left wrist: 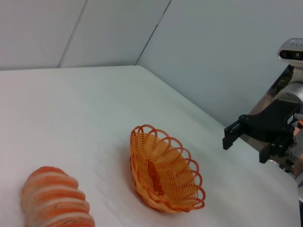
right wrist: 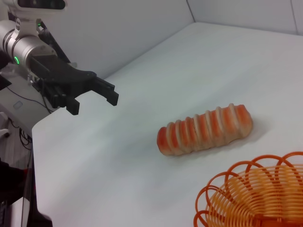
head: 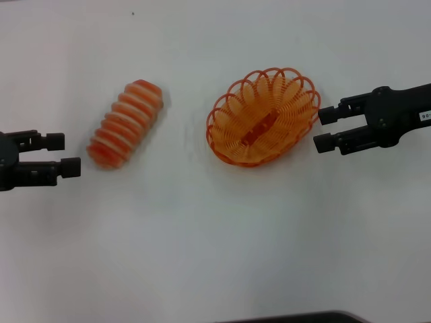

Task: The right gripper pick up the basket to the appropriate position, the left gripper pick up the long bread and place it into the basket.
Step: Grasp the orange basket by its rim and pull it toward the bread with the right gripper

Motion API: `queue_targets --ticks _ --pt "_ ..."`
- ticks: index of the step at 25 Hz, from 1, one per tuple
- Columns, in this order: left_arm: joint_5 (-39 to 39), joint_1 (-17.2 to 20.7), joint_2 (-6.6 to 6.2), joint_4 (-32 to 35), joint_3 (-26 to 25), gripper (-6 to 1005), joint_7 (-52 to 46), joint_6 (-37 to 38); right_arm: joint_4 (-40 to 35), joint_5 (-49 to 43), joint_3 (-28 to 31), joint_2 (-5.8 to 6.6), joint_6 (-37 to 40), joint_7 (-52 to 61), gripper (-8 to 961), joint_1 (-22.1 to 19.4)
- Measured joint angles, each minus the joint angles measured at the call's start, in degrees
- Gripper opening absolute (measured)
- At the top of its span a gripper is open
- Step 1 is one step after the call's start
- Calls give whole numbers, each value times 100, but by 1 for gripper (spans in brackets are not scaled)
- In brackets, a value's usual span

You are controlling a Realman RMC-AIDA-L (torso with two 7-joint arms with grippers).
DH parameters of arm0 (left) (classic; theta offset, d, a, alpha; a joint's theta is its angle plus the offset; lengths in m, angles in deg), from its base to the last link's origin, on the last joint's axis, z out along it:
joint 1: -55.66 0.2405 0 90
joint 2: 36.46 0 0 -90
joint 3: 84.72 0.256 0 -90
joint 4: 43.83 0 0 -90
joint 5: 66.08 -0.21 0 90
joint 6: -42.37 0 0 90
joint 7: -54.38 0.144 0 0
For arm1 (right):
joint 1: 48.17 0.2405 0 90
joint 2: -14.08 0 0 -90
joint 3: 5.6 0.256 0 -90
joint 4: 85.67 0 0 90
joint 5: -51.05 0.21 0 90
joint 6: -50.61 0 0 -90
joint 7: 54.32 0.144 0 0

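Observation:
The orange wire basket [head: 262, 116] sits empty on the white table, right of centre. It also shows in the left wrist view [left wrist: 163, 169] and the right wrist view [right wrist: 258, 194]. The long bread [head: 126, 123] lies to its left, tilted; it also shows in the wrist views [left wrist: 54, 198] [right wrist: 204, 129]. My right gripper [head: 323, 128] is open, its fingertips just right of the basket's rim, apart from it; the left wrist view shows it too [left wrist: 245, 141]. My left gripper [head: 64, 154] is open, just left of the bread's near end, not touching; the right wrist view shows it too [right wrist: 94, 97].
The white table [head: 215, 256] has bare surface in front of and behind both objects. A dark edge [head: 296, 317] shows at the bottom of the head view. Pale walls stand beyond the table's far edges in the wrist views.

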Motion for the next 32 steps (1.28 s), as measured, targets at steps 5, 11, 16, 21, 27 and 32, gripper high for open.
queue_targets --ticks 5,11,16,21,27,32 --pt "-5 27 -1 10 -8 874 -19 25 -3 -11 -23 0 2 2 776 -12" --pt "-6 43 -1 12 9 874 -46 36 -7 -158 -4 -1 5 4 776 -17" --pt "-6 34 4 12 32 874 -81 44 -25 -234 46 -48 -69 48 776 21" --pt "-6 -7 7 22 38 874 -87 46 -123 -217 433 28 -649 1261 775 431" --pt "-27 -55 8 30 48 874 -87 53 -743 -1149 428 116 -735 2558 775 1329" --pt "-30 -61 8 25 48 874 -87 55 -861 -2757 362 -143 -913 3137 775 2092"
